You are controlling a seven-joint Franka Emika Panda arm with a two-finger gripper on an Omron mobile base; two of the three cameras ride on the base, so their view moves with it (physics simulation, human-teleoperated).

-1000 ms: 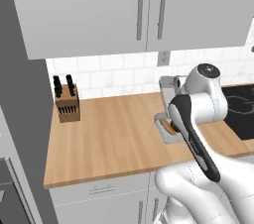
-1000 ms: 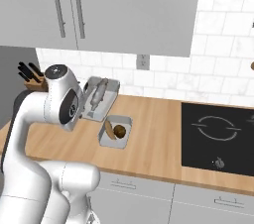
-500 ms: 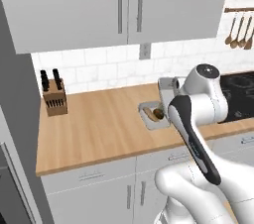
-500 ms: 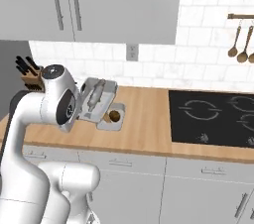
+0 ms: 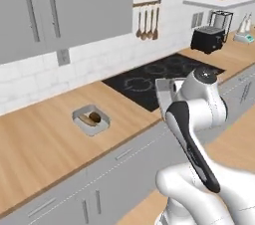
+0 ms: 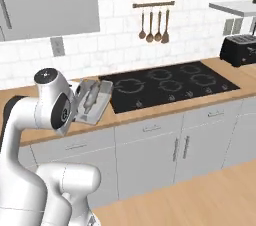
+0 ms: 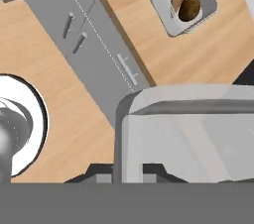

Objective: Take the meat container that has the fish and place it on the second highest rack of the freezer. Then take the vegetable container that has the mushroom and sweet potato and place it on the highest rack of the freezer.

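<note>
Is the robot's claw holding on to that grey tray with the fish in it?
Touching. In the hand view the gripper is clamped on the near rim of the grey tray. The right base view shows the tray lifted off the counter.

a grey tray (image 5: 90, 120) with the sweet potato (image 5: 85, 119) sits on the wooden counter (image 5: 35, 142).

Hiding most of the meat container (image 5: 166, 91) behind the arm's white body in the left base view. Running off the right edge in the hand view. Looking too pale to pick out the fish (image 6: 91, 95) clearly.
</note>
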